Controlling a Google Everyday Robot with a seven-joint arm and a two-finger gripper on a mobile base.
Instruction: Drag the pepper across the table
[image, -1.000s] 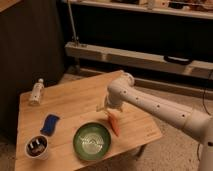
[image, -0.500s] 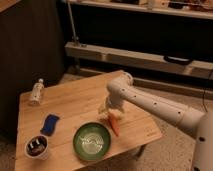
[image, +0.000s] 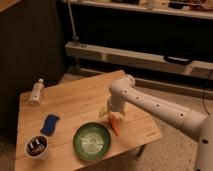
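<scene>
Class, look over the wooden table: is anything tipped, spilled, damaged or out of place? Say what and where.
The small bottle near the table's back left corner appears to stand upright. No spill shows. The gripper sits over the pepper beside the green bowl.

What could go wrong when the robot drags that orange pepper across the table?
The end effector is down at the upper end of the pepper, which lies right beside the green bowl. Dragged toward the bowl, the pepper might bump and shove it. The pepper is also fairly near the edge of the table, so a pull that way could maybe drop it off.
</scene>
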